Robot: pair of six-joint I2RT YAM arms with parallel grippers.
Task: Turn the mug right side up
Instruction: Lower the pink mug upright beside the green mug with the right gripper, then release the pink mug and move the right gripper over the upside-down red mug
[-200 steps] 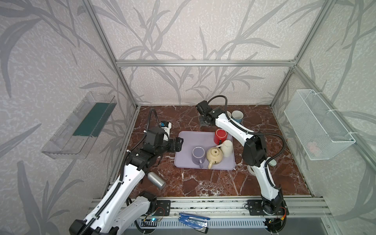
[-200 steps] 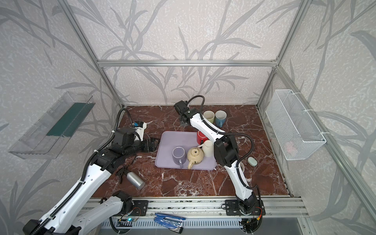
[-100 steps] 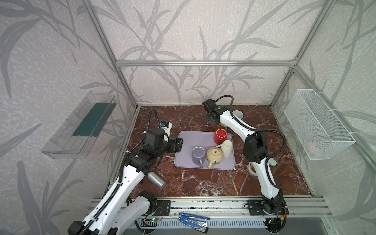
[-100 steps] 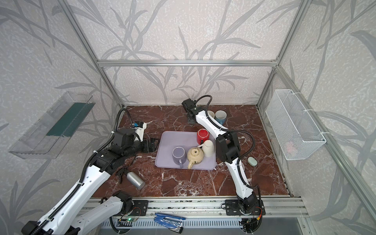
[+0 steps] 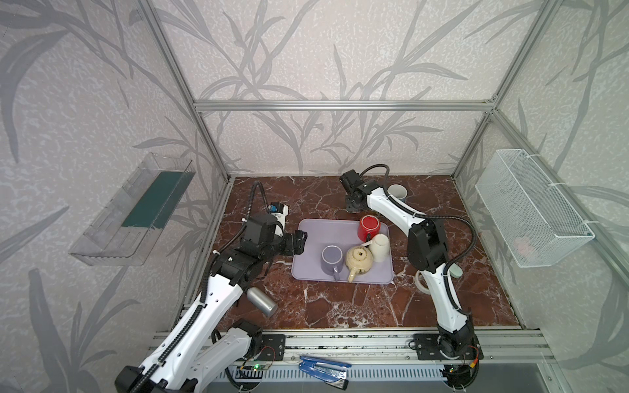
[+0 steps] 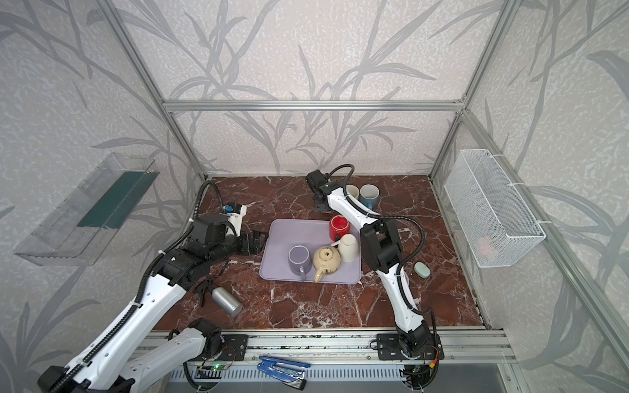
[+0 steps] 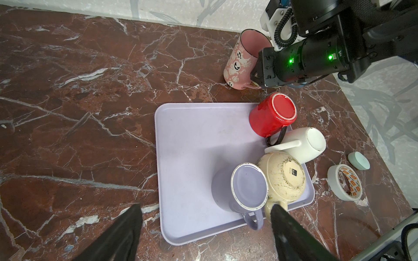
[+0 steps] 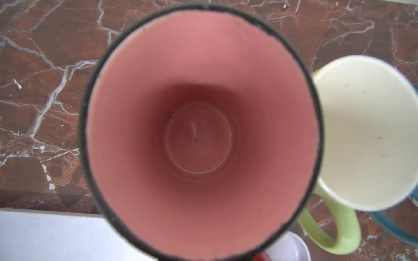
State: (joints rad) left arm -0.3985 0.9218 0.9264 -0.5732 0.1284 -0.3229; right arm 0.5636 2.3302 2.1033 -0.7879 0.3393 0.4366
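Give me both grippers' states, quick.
Left gripper: open, holding nothing.
Right gripper: closed, apparently on the handle side of the pink mug.

Clock's centred on the tray point(image 5: 313, 238), with 12 at the back wall. On the tray, the upright mug point(image 5: 332, 258) sits around 6 and the teapot point(image 5: 360, 260) is tight against its 3 side. The edge mug point(image 5: 380, 246) is at 3, just behind the teapot, and the corner mug point(image 5: 369, 227) is at 1.

Off the tray on the table point(image 5: 340, 306), the tall mug point(image 7: 242, 61) stands just behind the tray at 1. A pair of mugs point(image 6: 369, 195) stands side by side further back. The tape roll point(image 7: 345, 182) and small pad point(image 6: 422, 269) are at 4, and the can point(image 5: 261, 301) lies on its side at 8. The stapler point(image 5: 323, 365) is at 6, past the table's front edge.
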